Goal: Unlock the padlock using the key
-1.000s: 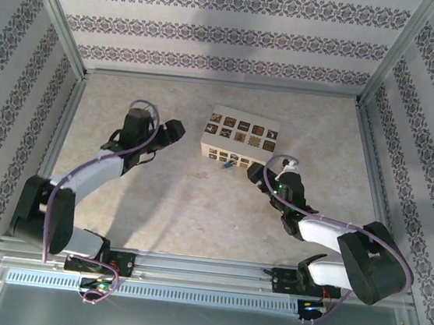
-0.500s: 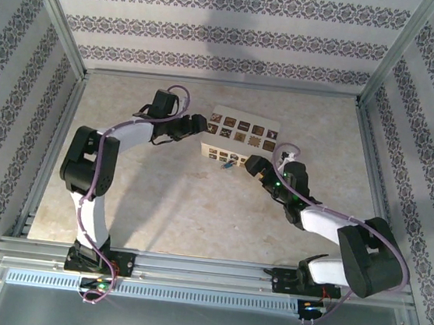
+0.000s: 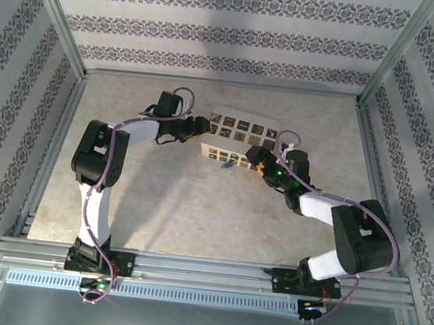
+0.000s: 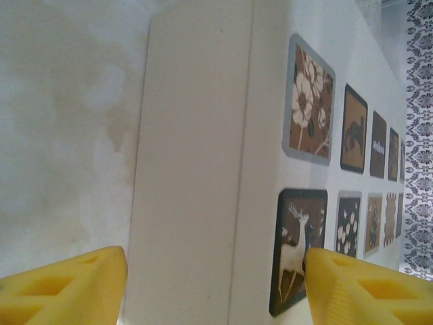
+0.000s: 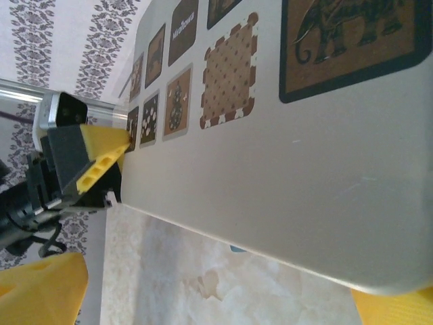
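The cream box [image 4: 196, 169] looks smooth and matt, the table [image 4: 61, 135] mottled like stone.

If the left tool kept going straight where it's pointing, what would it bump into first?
Most likely the cream box: its end lies straight ahead of the left tool, between its open jaws. How near is unclear.

You have swung the left arm across the tabletop, so the left gripper [image 3: 198, 127] now stands at the left end of the cream box [image 3: 237, 127]. The right gripper [image 3: 255, 154] has come up to its right end.
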